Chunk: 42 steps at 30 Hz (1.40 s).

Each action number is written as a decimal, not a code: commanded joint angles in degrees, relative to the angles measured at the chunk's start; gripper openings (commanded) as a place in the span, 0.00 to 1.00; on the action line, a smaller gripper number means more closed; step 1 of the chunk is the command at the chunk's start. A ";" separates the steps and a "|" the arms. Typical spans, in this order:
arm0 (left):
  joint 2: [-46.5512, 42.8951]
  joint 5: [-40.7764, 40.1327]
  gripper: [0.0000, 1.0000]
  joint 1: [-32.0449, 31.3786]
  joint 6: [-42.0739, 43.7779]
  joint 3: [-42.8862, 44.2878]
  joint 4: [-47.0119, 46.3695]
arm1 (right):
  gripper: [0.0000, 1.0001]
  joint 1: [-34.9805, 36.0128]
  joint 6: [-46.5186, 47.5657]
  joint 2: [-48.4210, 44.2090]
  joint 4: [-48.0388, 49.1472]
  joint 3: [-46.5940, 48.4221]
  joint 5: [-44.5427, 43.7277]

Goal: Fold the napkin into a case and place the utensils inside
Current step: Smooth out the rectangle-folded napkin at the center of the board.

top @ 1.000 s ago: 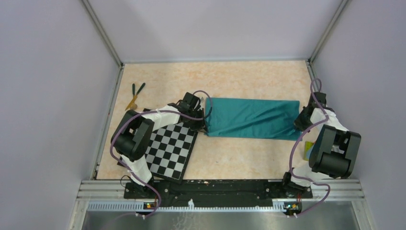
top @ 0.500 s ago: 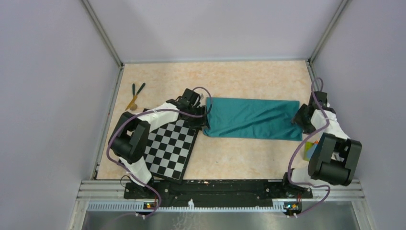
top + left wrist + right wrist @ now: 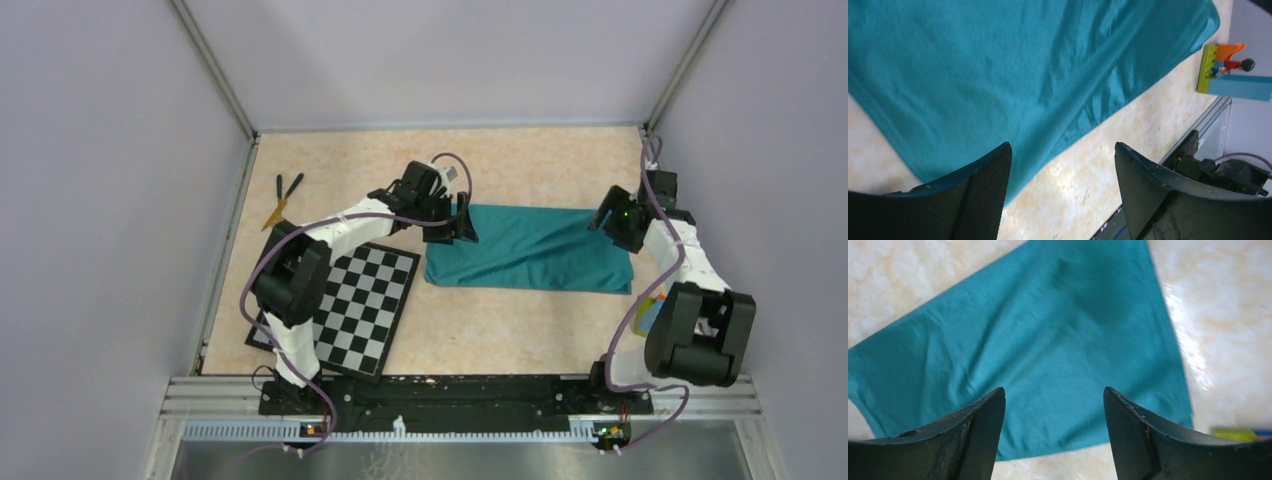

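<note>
Napkin (image 3: pixel 530 250) lies flat on table (image 3: pixel 500 330) as a wide folded oblong, with checkerboard mat (image 3: pixel 355 305) just off its near-left corner. L gripper (image 3: pixel 1060 150) sits over the napkin's left end and R gripper (image 3: pixel 1053 392) over its right end; both jaws spread wide, nothing held. Utensils (image 3: pixel 284 198) lie well left of the napkin, approx. level with its far edge; toy blocks (image 3: pixel 1223 65) sit beside its near-right corner.
</note>
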<state>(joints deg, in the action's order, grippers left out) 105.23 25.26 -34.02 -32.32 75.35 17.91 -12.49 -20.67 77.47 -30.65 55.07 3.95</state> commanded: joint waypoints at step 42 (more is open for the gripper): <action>23.34 12.53 0.96 10.72 -4.73 26.12 -12.41 | 0.74 3.48 1.14 27.79 1.13 26.09 9.07</action>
<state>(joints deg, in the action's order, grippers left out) 132.40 35.70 -22.65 -36.91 102.98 5.34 -10.11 -17.78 112.46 -26.70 85.30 11.25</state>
